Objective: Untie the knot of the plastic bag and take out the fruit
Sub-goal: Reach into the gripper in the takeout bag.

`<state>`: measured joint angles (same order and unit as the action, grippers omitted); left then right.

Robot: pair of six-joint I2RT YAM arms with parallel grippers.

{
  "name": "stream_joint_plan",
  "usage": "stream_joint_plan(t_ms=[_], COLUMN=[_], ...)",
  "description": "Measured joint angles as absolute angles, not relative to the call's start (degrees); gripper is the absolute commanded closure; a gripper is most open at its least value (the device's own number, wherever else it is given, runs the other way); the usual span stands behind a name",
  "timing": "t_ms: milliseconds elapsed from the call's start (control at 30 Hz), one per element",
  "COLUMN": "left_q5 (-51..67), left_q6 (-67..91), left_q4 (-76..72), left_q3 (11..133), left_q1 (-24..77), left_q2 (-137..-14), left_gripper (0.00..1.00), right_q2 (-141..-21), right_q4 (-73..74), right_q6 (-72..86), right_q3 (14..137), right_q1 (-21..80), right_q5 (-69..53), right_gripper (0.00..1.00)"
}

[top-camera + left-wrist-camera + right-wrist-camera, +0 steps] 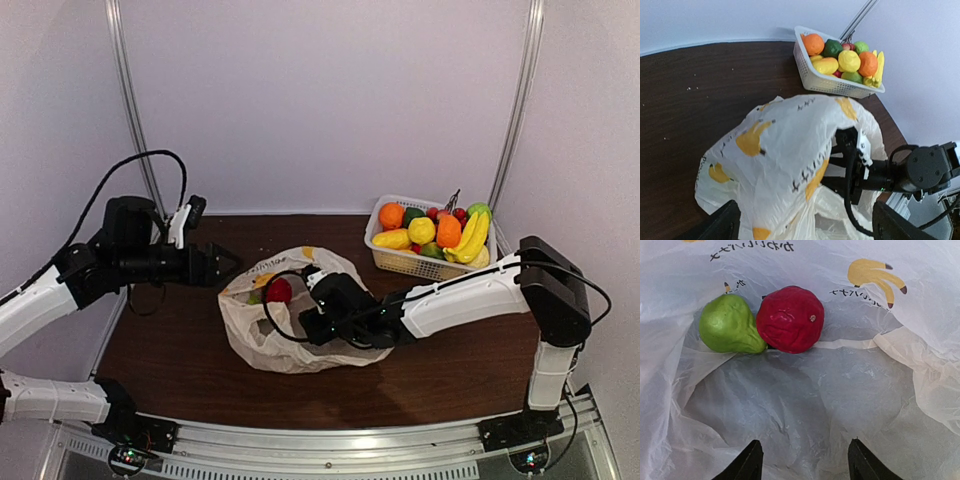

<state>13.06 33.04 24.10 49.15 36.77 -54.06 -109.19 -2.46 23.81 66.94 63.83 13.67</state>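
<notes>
The cream plastic bag [290,345] lies open in the middle of the table; no knot shows. Inside it lie a red round fruit [790,319] and a light green pear-shaped fruit [730,324], touching each other. The red one also shows in the top view [279,290]. My right gripper [805,465] is open and empty inside the bag, its fingers a short way from the two fruits. My left gripper [228,265] is open high above the table, short of the bag's upper left edge. In the left wrist view, the bag's raised top layer [780,150] shows beyond its spread fingers [725,222].
A white lattice basket [400,262] stands at the back right with several fruits, including an orange one, a yellow one and a banana bunch; it also shows in the left wrist view [820,82]. The right arm [470,295] reaches across the table into the bag.
</notes>
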Motion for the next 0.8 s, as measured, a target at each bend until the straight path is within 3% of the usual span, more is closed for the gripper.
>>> stream_joint_plan(t_ms=[233, 500, 800], left_q5=[19.57, 24.58, 29.89], left_q6=[26.39, 21.69, 19.11], left_q4=[24.05, 21.08, 18.46], left_q3=[60.73, 63.79, 69.58], left_q1=[29.71, 26.68, 26.68], left_q2=[-66.59, -83.48, -102.13], left_gripper=[0.03, 0.11, 0.32], right_q2=[-109.19, -109.19, -109.19], right_q4=[-3.36, -4.47, -4.58], right_q6=[25.02, 26.41, 27.31], right_q3=[67.02, 67.07, 67.37], right_q1=[63.83, 63.83, 63.83], right_q5=[13.74, 13.76, 13.82], right_gripper=[0.37, 0.37, 0.33])
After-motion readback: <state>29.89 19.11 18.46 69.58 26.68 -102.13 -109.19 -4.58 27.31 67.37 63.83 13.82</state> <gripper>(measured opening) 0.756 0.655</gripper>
